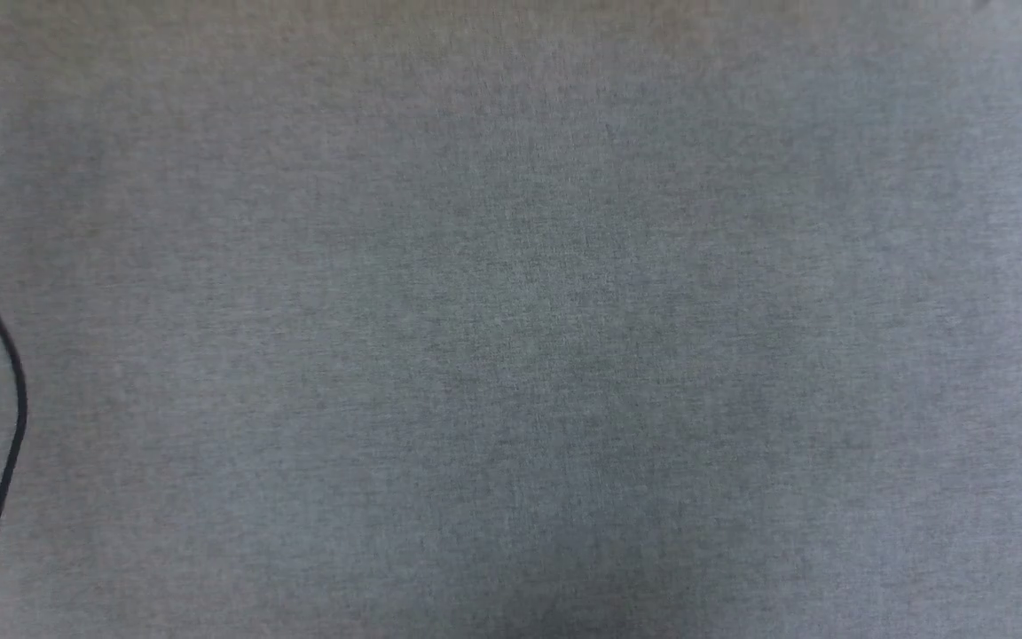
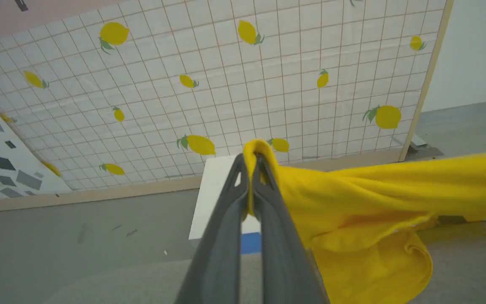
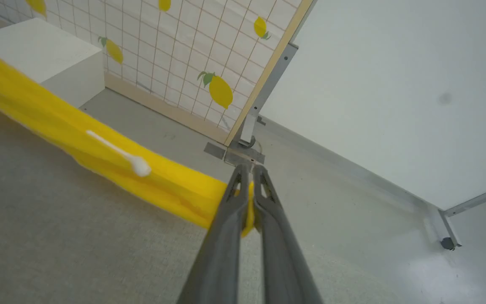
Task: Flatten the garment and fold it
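Garment (image 2: pixel 352 198): yellow, bunched into a loose rope and strung in the air between the two grippers, over the grey table (image 1: pixel 511 319); not yet flat. Risk: each grip takes only a thin fold, so a hard pull apart could slip the cloth out of one and drop that end in a heap. The bunched middle may also land twisted. Left gripper (image 2: pixel 251 162) and right gripper (image 3: pixel 247 175): fingers pressed together, each pinching a fold of the garment.

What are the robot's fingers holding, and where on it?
The bright yellow cotton T-shirt, stretched between both: left fingers pinch one bunched end, right fingers the other.
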